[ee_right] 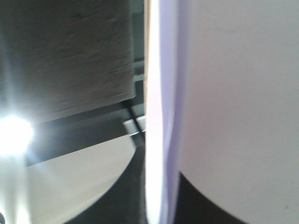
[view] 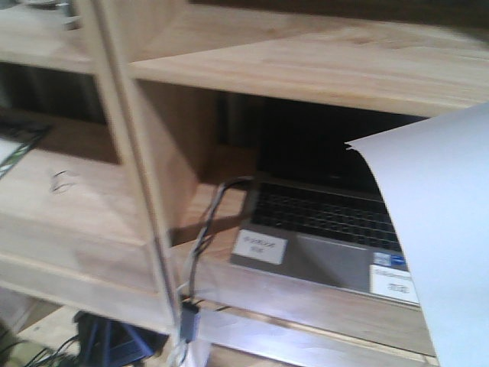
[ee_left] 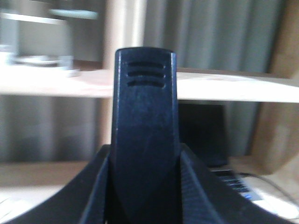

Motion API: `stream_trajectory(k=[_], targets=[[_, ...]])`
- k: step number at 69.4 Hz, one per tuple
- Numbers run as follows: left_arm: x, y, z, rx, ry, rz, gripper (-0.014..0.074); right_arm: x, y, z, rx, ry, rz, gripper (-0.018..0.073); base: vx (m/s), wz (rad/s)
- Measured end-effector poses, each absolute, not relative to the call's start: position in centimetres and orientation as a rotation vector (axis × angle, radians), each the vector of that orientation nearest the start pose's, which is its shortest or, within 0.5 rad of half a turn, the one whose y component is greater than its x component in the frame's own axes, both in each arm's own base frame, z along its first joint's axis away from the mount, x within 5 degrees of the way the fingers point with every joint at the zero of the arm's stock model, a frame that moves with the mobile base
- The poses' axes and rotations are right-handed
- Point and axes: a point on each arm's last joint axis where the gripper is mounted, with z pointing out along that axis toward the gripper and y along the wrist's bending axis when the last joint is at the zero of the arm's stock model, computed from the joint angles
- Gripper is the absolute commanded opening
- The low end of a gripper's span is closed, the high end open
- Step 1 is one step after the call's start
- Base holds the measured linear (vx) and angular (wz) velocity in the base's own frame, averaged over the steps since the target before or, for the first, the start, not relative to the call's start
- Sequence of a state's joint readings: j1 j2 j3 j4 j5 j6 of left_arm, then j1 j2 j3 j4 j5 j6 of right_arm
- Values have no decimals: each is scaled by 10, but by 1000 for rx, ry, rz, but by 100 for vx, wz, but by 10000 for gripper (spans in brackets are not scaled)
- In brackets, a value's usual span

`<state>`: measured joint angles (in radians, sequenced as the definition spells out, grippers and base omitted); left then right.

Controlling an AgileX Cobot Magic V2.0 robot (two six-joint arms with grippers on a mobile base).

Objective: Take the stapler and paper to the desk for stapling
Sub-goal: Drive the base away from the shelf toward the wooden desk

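The left gripper (ee_left: 145, 161) holds the black stapler (ee_left: 145, 121) up in the air. Its jaws are shut tight on both sides of the stapler. The stapler stands up straight and shows 3 little slots near its top.

The right gripper (ee_right: 161, 198) holds the white paper (ee_right: 233, 93). Its dark jaws pinch the bottom of the sheet from both sides. In the front view the paper (view: 439, 245) hangs in the air on the right, with its top corner bent a little.

Behind it is a pale wood shelf unit (view: 306, 69). An open laptop (view: 321, 222) sits on a shelf, partly hidden by the paper. The laptop has 2 small white labels (view: 260, 246) on it. A cable (view: 202, 237) runs down just beside the laptop. Everything looks a bit blurry.
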<state>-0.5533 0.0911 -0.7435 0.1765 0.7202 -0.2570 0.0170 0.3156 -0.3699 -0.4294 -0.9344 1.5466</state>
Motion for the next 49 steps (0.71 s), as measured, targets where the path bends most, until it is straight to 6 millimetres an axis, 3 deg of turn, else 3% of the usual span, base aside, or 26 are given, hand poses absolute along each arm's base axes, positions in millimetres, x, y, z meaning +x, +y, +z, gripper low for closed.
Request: stream_trajectory(k=[49], targets=[[-9, 18, 375, 241, 1542, -446, -6, 32, 31, 378, 52, 681, 1344, -8, -11, 42]])
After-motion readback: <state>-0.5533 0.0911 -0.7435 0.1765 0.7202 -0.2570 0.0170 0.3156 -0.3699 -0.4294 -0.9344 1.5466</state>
